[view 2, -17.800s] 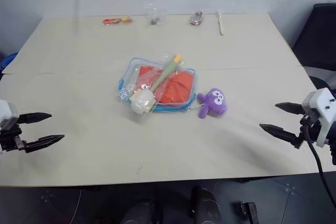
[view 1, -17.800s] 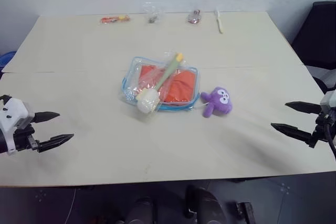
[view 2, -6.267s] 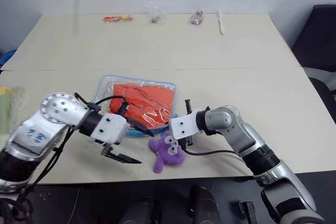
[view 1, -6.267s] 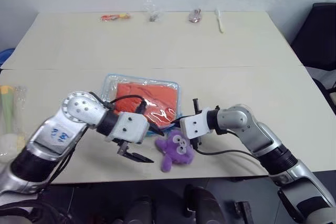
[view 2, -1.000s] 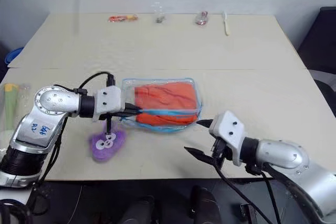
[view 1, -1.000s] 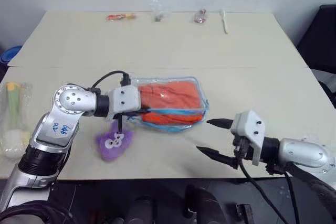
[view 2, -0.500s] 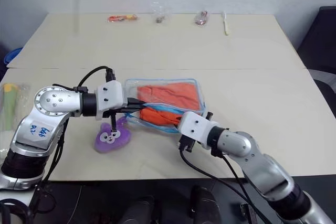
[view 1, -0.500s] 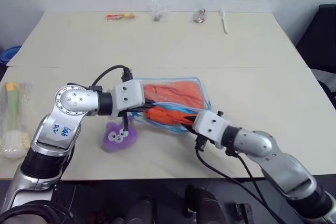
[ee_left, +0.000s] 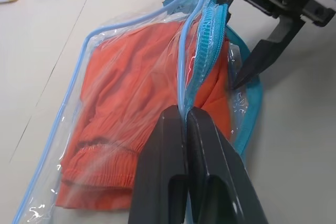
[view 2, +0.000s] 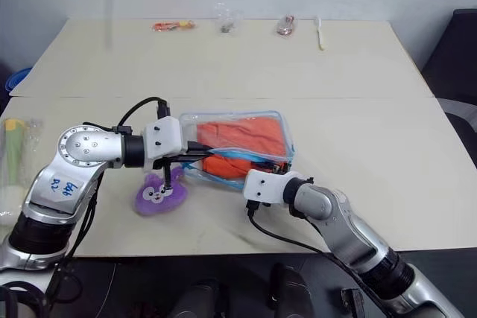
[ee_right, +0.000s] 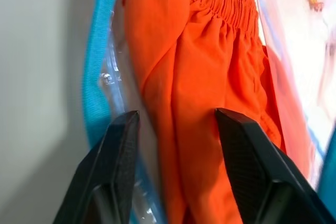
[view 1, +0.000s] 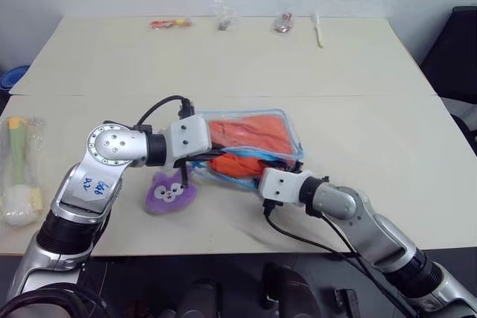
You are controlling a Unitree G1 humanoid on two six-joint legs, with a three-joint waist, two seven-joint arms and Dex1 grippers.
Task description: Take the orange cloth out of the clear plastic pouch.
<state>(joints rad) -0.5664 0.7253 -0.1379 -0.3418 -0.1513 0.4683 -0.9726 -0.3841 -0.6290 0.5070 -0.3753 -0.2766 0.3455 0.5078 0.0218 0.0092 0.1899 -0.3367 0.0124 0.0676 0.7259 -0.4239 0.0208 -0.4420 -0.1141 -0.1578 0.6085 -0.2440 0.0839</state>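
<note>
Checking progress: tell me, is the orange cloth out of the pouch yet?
Still inside. The orange cloth lies within the clear plastic pouch, whose opening gapes.

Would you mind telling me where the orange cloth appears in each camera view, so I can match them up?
Left eye view: orange cloth at centre, inside the clear plastic pouch.
Right eye view: the same, just left of centre.
Left wrist view: behind the plastic, beyond the left gripper, which pinches the pouch edge.
Right wrist view: between the right gripper fingers.
Shared landmark: the pouch's light blue edging.
</note>
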